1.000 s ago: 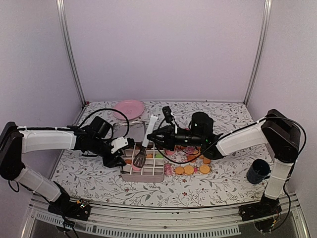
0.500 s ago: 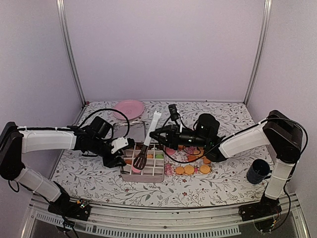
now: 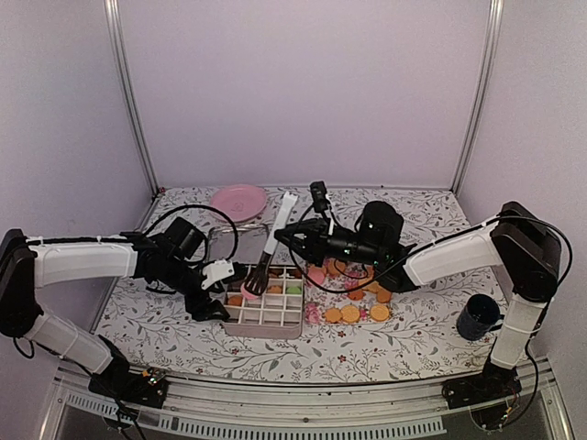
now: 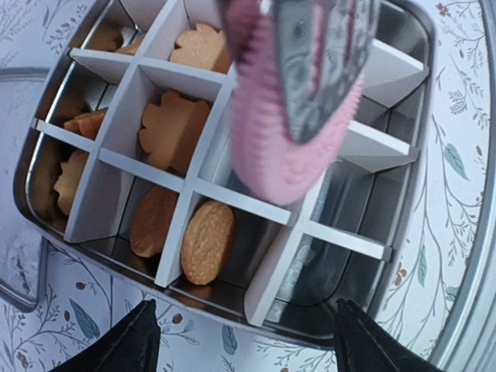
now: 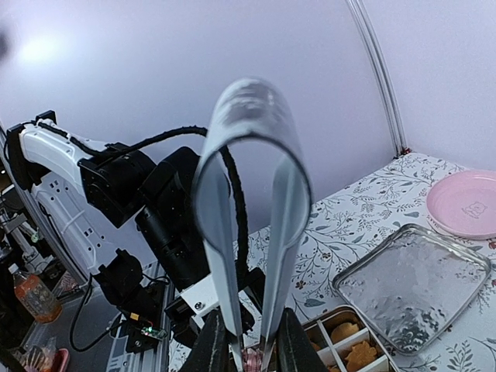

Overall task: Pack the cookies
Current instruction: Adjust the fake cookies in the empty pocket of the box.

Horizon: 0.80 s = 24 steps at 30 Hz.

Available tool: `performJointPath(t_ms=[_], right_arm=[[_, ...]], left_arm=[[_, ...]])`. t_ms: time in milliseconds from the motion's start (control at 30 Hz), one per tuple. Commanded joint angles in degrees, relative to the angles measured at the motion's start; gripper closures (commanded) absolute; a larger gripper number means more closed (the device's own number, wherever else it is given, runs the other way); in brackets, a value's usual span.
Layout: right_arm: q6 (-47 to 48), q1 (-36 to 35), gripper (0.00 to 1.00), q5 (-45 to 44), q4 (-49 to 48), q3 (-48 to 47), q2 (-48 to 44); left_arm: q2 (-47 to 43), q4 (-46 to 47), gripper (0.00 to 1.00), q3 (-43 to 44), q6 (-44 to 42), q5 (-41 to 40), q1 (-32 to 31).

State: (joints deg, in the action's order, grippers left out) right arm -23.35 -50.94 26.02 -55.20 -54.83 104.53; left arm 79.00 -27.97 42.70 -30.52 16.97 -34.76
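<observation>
Golden cookies (image 4: 208, 242) lie in the left cells of a metal box (image 3: 295, 321) with white dividers. More cookies (image 3: 353, 312), golden and pink, lie loose on the table to its right. My right gripper (image 3: 298, 236) is shut on silver tongs (image 5: 248, 155). The tongs' dark tips (image 4: 325, 62) pinch a pink cookie (image 4: 263, 147) just above the box. My left gripper (image 4: 244, 310) stands open at the box's near-left wall, its fingers (image 4: 136, 345) spread along the outside of the rim with nothing gripped.
The box's lid (image 3: 234, 240) lies flat behind it, and a pink plate (image 3: 238, 200) sits farther back. A dark cup (image 3: 477, 316) stands at the right edge by my right arm's base. The table has a flowered cloth.
My left gripper has opened wider at the box's left side. The right gripper has drawn back a little, lifting the tongs' tips with the pink cookie.
</observation>
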Motion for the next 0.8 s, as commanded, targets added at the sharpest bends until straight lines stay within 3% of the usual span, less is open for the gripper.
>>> performJointPath(t_ms=[0, 333, 533, 767], right_arm=[[4.05, 0.01, 0.86, -0.80, 2.80, -3.08, -1.10], [10.69, -3.97, 0.86, -6.63, 10.41, -6.19, 0.06], [15.58, -7.06, 0.86, -11.57, 16.27, -9.03, 0.44], [18.87, -8.74, 0.86, -15.58, 19.80, -8.98, -0.98]], left_arm=[[-0.93, -7.89, 0.19, 2.50, 0.03, 2.98, 0.45], [1.52, -9.26, 0.20, 7.07, 3.60, 11.22, 7.92], [1.45, -3.35, 0.25, 3.93, 6.66, 8.96, 8.74], [1.49, -0.96, 0.25, 2.48, 5.17, 6.22, 8.79]])
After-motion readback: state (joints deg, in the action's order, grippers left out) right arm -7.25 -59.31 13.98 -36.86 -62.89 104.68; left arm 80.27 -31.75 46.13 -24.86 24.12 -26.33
